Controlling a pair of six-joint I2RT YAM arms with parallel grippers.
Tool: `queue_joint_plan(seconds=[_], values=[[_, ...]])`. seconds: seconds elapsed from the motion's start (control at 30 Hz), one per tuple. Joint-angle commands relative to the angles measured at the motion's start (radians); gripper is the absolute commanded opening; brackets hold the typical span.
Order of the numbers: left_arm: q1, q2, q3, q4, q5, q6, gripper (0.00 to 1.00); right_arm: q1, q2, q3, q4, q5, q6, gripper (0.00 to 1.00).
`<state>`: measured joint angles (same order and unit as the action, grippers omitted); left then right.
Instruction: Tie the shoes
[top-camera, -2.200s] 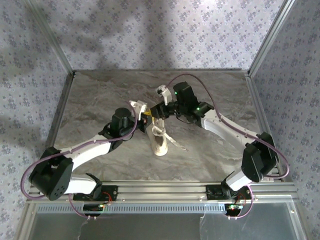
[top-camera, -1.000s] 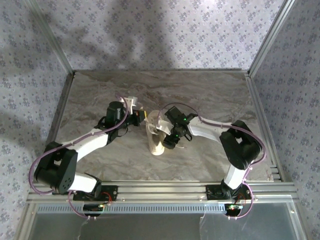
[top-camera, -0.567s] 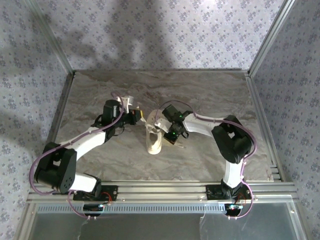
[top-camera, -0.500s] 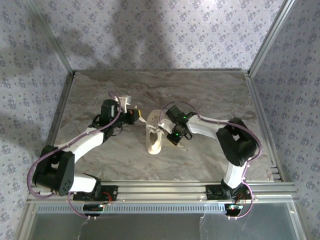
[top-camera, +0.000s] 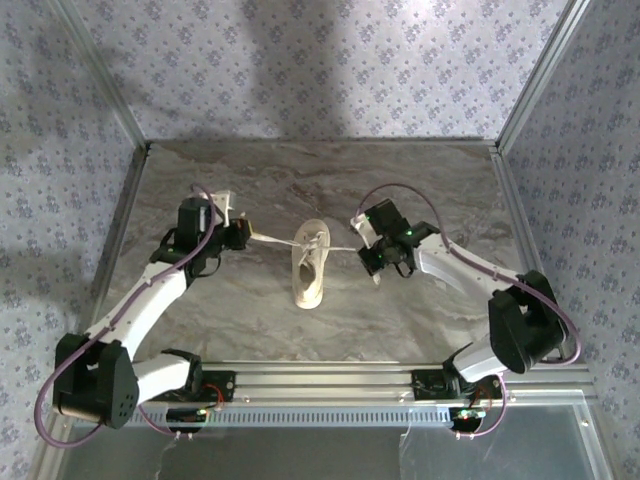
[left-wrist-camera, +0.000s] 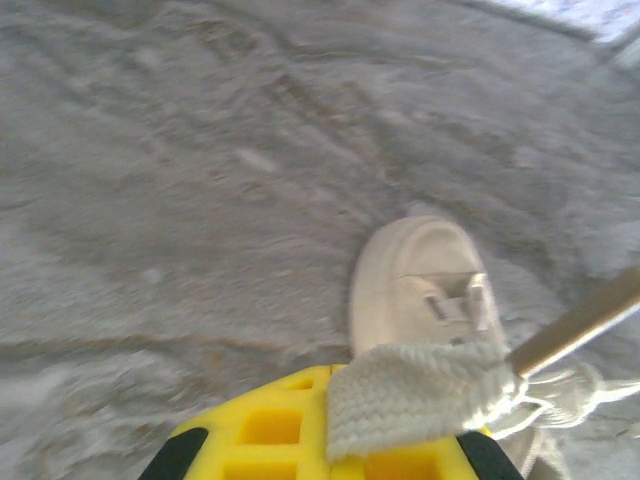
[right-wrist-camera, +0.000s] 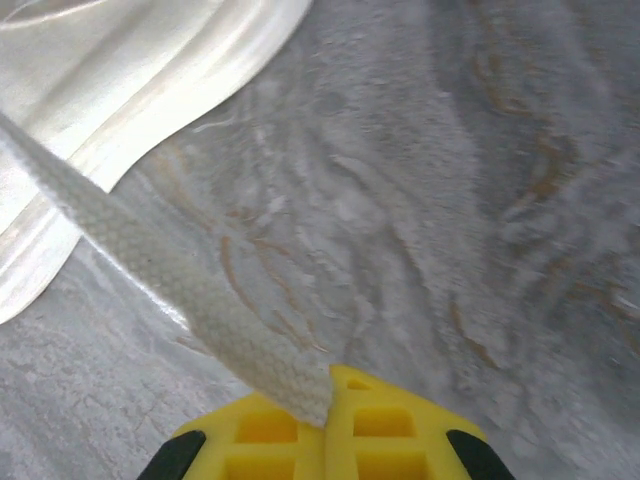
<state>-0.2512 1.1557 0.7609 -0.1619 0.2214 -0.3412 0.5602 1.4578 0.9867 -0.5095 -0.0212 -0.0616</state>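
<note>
Pulled outward since before, the left claw (top-camera: 244, 234) clamps one lace (top-camera: 272, 241) and the right claw (top-camera: 366, 252) clamps the other, both taut; the shoe (top-camera: 310, 278) lies mid-frame on the surface (top-camera: 430, 190).

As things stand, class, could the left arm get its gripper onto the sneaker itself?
Probably yes. The left gripper is shut on a lace stretched from the sneaker, with only that lace and open table between them. Moving in would slacken that lace.
</note>
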Motion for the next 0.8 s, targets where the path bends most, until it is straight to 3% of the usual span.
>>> queue_joint_plan(seconds=[0.0,0.27,0.4,0.77], values=[[0.058,0.029,0.05,-0.214,-0.106,-0.003,0.0,-0.04,-0.007,-0.006,-0.08,0.037,0.071,0.0],[0.183,0.115,0.015,-0.277,-0.11,-0.051,0.0,-0.059,0.038,-0.012,-0.255,0.056,0.146,0.0],[0.24,0.112,0.0,-0.296,-0.137,-0.057,0.0,-0.104,0.032,-0.047,-0.248,0.024,0.163,0.0],[0.291,0.114,-0.028,-0.344,-0.191,-0.069,0.0,-0.161,0.105,-0.006,-0.282,0.007,0.16,0.0]])
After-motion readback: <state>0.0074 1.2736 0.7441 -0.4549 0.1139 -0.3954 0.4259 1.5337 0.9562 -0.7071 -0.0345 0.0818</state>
